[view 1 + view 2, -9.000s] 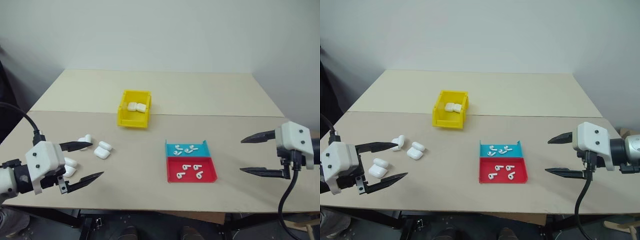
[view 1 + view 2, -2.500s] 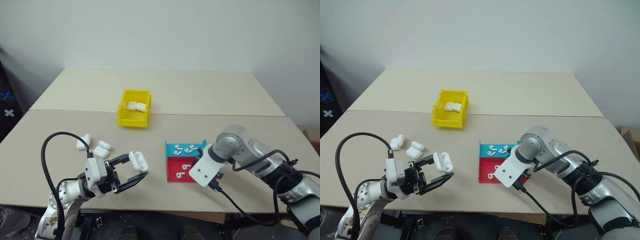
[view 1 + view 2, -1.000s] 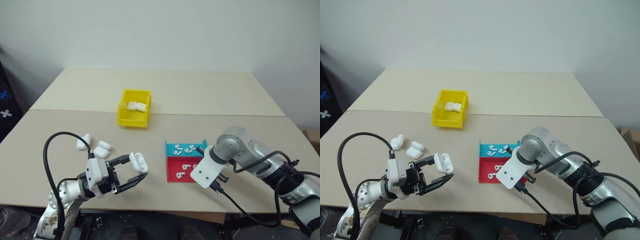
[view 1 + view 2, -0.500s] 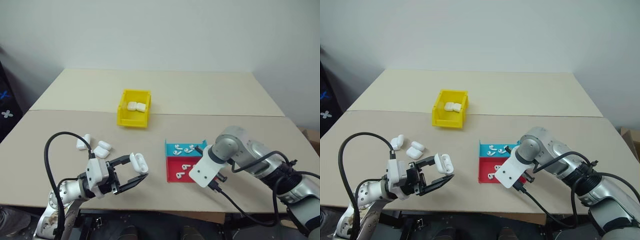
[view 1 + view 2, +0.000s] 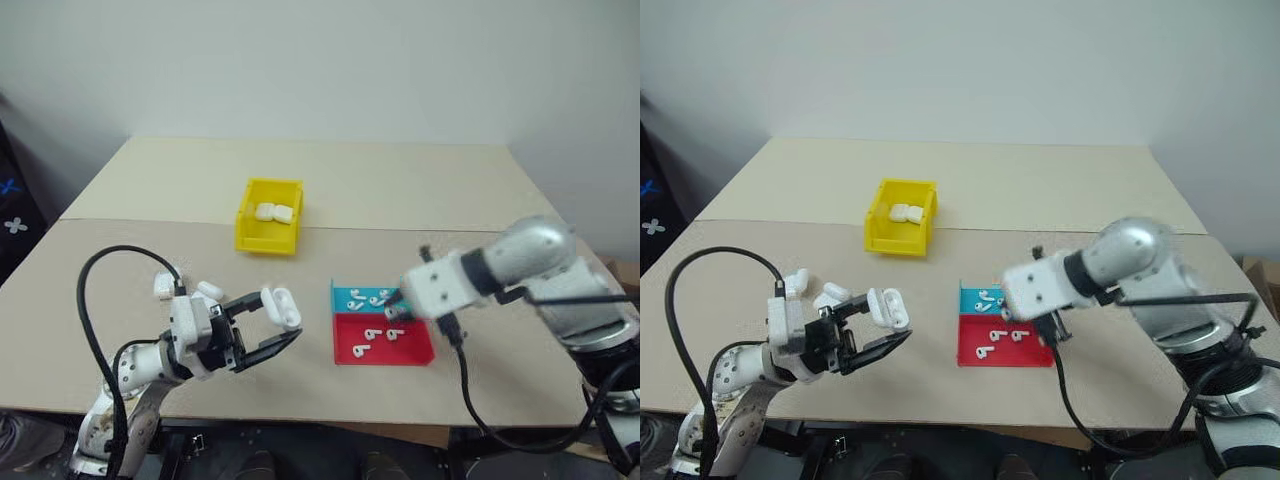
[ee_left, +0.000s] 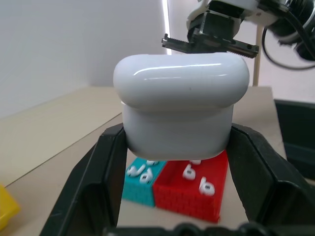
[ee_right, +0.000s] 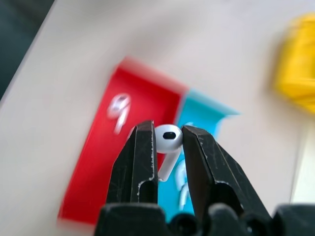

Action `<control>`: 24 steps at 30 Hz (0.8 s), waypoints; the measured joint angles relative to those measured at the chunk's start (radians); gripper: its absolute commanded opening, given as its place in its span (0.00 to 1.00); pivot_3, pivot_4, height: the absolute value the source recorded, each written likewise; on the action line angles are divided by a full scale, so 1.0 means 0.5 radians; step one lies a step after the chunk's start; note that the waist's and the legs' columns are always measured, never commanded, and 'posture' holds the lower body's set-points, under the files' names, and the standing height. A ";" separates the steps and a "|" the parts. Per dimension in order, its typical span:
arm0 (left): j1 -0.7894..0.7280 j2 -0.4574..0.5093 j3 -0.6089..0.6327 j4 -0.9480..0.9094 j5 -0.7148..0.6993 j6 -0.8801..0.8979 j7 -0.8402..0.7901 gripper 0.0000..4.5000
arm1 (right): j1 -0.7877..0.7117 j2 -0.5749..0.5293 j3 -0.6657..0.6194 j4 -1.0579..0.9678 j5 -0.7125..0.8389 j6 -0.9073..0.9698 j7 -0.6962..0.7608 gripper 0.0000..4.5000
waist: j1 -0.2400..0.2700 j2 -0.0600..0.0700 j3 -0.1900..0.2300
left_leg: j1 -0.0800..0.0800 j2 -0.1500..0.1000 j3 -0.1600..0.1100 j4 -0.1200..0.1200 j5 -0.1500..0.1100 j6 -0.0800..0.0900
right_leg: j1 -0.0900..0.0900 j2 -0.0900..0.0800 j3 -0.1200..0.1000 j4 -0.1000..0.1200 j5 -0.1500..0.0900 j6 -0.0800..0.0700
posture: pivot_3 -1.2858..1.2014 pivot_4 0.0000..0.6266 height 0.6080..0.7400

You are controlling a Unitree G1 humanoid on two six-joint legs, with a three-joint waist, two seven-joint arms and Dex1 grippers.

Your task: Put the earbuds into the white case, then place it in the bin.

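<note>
A lab-like test room: a bare beige table [image 5: 400,185] against a plain white wall [image 5: 320,60], cabled robot arms.

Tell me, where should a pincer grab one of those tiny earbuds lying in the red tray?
Probably by the round head, coming from above. An earbud lies flat in the shallow red tray, so only its top is free. The right pincer holds one earbud that way, stem hanging free.

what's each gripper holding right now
Left gripper: shut on the white case.
Right gripper: shut on an earbud.
</note>
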 measured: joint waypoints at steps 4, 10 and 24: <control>-0.143 -0.009 -0.031 -0.025 -0.180 0.147 -0.020 0.61 | 0.048 0.284 -0.491 -0.082 0.462 0.184 -0.345 0.13 | 0.006 0.000 0.000 | -0.001 0.000 -0.002 0.000 0.000 0.000 | 0.002 0.000 -0.002 -0.003 0.000 0.000 | 0.52 0.24 1.00; -0.350 -0.110 -0.098 -0.012 -0.327 0.239 -0.109 0.61 | 0.215 0.711 -0.756 -0.286 0.956 0.105 -0.758 0.13 | 0.005 0.000 0.000 | -0.001 -0.001 -0.005 -0.001 0.000 0.000 | 0.007 0.001 -0.004 -0.007 0.001 0.001 | 0.52 0.24 1.00; -0.540 -0.225 -0.258 0.134 -0.277 0.280 -0.342 0.61 | 0.398 0.912 -0.475 -0.430 1.225 -0.198 -0.902 0.13 | -0.008 0.001 0.000 | 0.000 -0.001 -0.006 -0.001 0.000 0.001 | 0.007 0.001 -0.004 -0.008 0.000 0.002 | 0.52 0.24 1.00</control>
